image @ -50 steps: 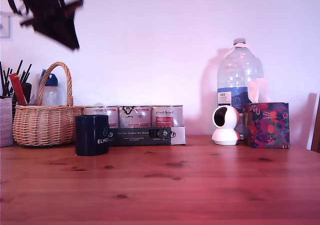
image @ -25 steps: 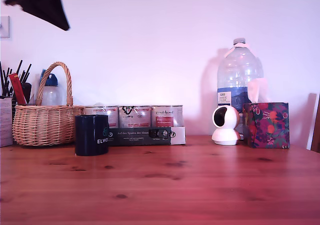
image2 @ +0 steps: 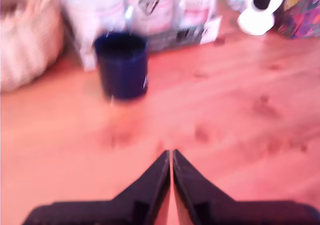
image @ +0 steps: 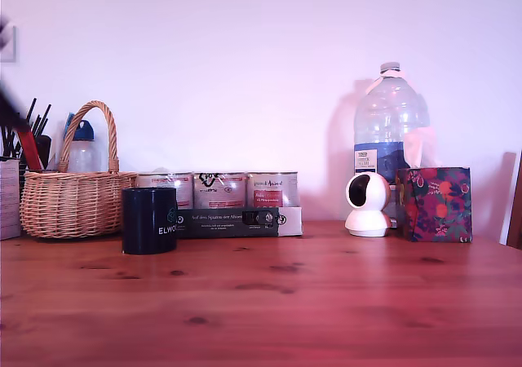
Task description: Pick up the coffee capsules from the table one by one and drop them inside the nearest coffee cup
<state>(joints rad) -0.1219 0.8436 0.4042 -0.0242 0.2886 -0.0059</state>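
Gripper (image2: 171,157): seen in the wrist view, blurred; the two dark fingers meet at their tips with a hairline gap, nothing between them, above bare wood.
Arm in exterior view: only a dark smear at the far left edge; too blurred to tell what part it is.
Coffee cup (image: 150,220): dark navy mug standing upright on the wooden table (image: 326,302), white lettering "ELWO" readable on its side; just beside the wicker basket (image: 73,200) and in front of the tins.
Coffee capsules: not visible in either view; the cup's inside is dark in the wrist view, so I cannot tell what it holds.
Tins (image: 220,189): three silver tins with red labels in a row, print too small to read.
Dark box (image: 232,221): lies in front of the tins, pale text illegible.
Exterior view's right: white dome camera (image: 368,204), large water bottle (image: 390,130) behind it, flowered box (image: 434,204).
Wrist view only: the cup's open top.
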